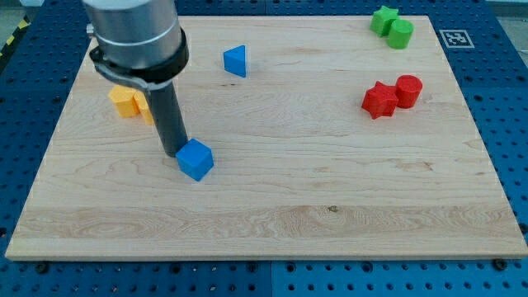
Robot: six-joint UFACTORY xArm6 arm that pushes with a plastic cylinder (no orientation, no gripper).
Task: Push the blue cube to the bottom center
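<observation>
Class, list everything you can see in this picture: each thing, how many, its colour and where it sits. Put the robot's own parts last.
Blue cube: 1, blue, left of centre.
Blue triangular block: 1, blue, top, left of centre.
Green blocks: 2, green, top right, touching.
Red blocks: 2, red, right, touching.
Orange blocks: 2, orange, left, partly behind the rod.
Board: 1, pale wood, on blue pegboard.
My tip: 1, dark, against the blue cube's upper left.
</observation>
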